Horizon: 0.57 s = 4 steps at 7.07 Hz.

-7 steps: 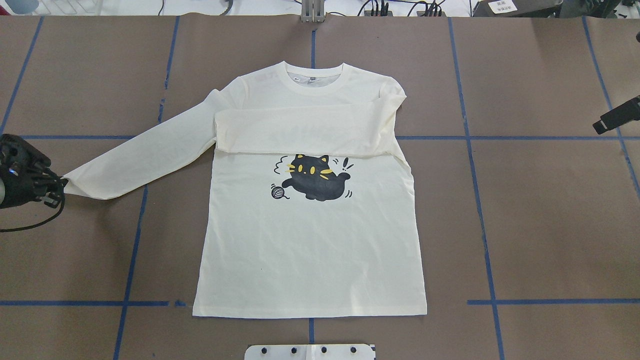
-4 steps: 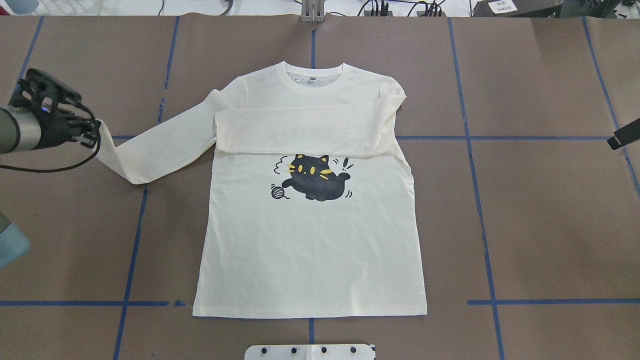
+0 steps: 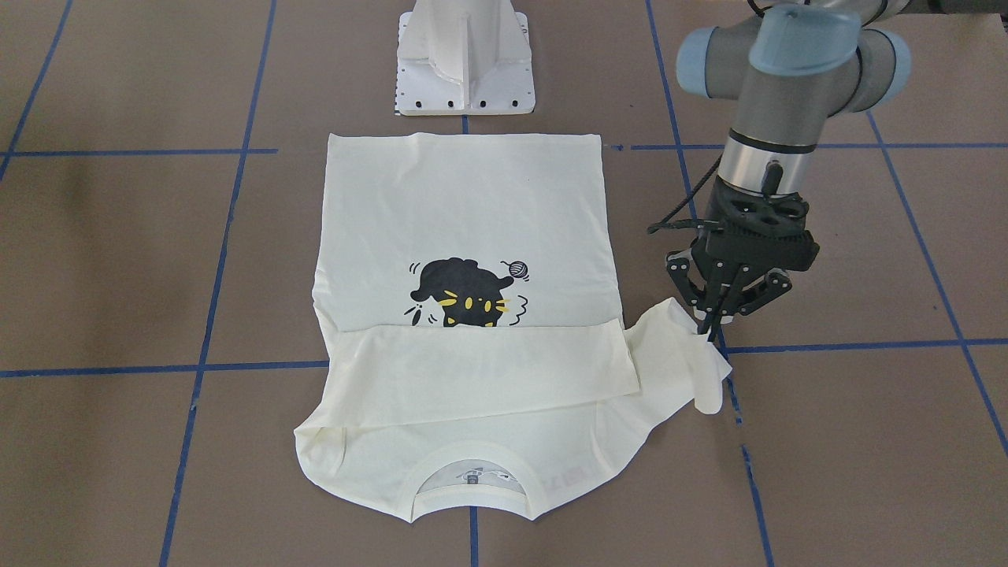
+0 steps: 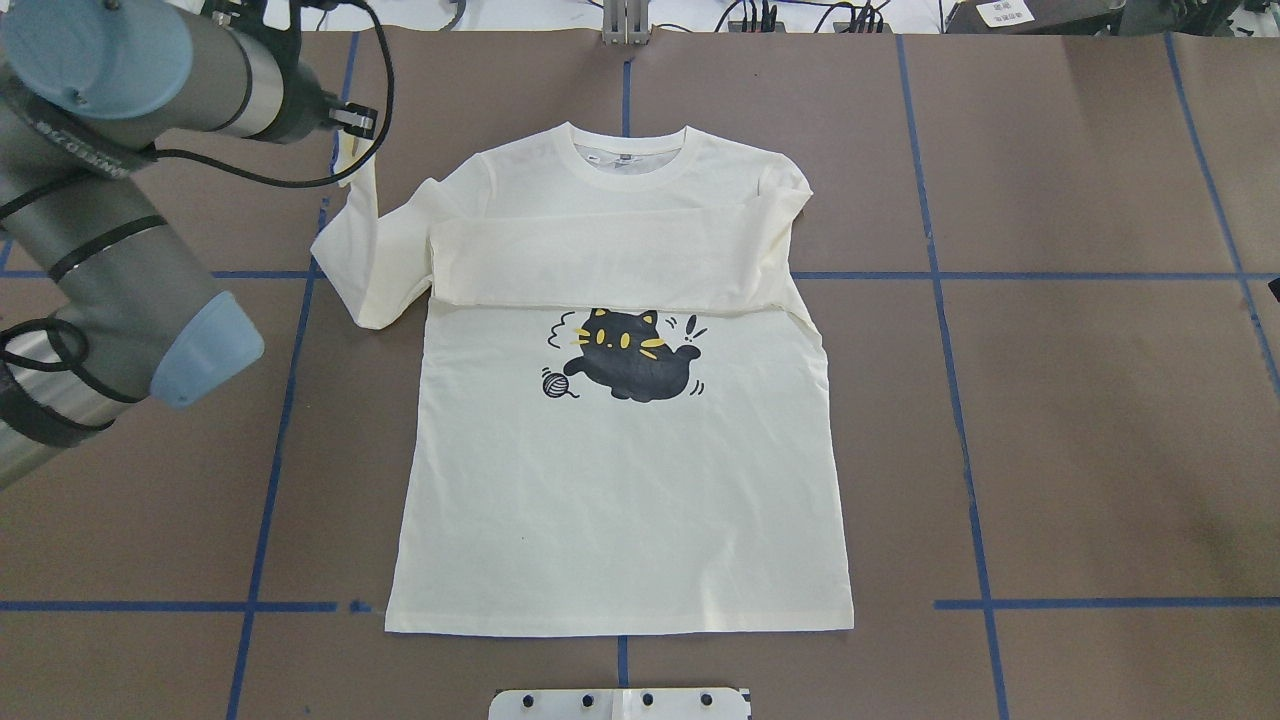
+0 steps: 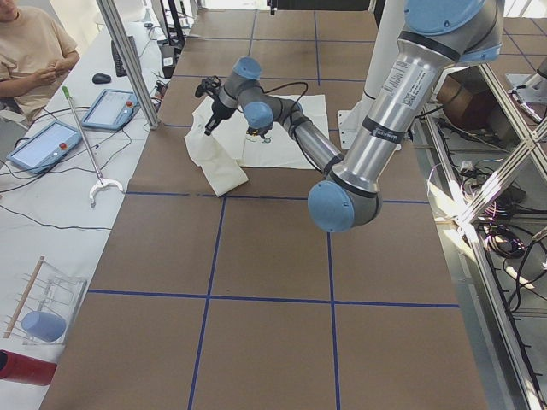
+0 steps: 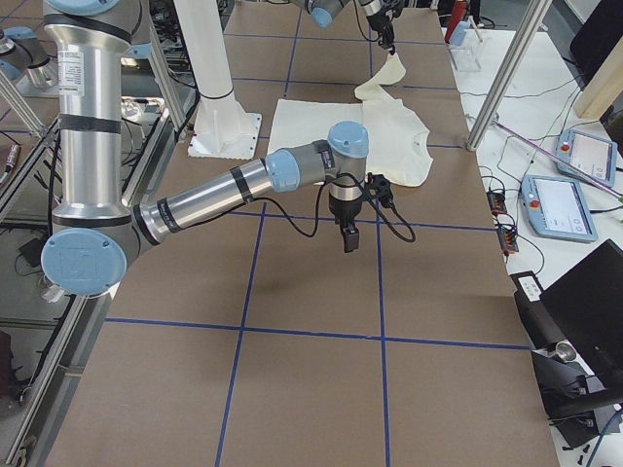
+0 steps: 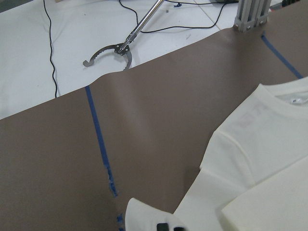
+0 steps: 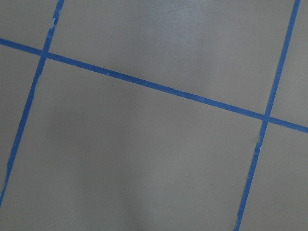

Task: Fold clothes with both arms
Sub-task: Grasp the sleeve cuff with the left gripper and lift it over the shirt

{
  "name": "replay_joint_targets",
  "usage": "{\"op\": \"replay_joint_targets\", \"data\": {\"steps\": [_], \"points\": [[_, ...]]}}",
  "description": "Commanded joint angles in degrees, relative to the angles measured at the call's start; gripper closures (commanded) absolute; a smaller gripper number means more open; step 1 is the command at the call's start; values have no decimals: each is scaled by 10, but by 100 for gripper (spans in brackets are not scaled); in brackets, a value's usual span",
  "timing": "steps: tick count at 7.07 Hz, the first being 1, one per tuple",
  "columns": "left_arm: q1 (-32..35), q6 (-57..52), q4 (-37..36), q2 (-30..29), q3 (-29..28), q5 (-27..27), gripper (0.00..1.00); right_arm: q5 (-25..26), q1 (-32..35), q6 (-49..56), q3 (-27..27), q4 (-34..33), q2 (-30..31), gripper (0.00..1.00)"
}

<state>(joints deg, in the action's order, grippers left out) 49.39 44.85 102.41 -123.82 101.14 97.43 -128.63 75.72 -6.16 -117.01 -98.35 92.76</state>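
The cream T-shirt (image 4: pixel 620 480) lies flat with the black cat print (image 4: pixel 625 355) facing up and its hem toward the robot. One sleeve (image 4: pixel 600 260) is folded across the chest. My left gripper (image 3: pixel 709 327) is shut on the cuff of the other sleeve (image 4: pixel 360 240) and holds it lifted beside the shoulder, so the sleeve hangs doubled. The cuff (image 7: pixel 149 216) shows at the bottom of the left wrist view. My right gripper (image 6: pixel 348 238) hovers over bare table far from the shirt. I cannot tell whether it is open or shut.
The white pedestal base (image 3: pixel 465 63) stands at the hem side of the shirt. Blue tape lines (image 4: pixel 960 400) cross the brown table. A grabber tool (image 7: pixel 113 50) lies on the white bench beyond the far edge. An operator (image 5: pixel 30 47) sits there.
My left gripper has carried the sleeve cuff from the table's left side up and toward the shirt's shoulder, doubling the sleeve. The right gripper has slid out of the overhead view to the right.
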Motion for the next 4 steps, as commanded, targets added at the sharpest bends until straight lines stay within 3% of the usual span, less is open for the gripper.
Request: {"op": "replay_joint_targets", "data": {"steps": [1,2,3,4], "points": [[-39,133,-56,-164,-90,-17,100,-1,10,0,0,0,4,0],[-87,181,-61,-241,-174,-92,100,0,14,0,0,0,3,0],[-132,210,-53,-270,-229,-158,100,0,15,0,0,0,3,0],[-172,215,-48,-269,-241,-204,100,0,15,-1,1,0,3,0]]}}
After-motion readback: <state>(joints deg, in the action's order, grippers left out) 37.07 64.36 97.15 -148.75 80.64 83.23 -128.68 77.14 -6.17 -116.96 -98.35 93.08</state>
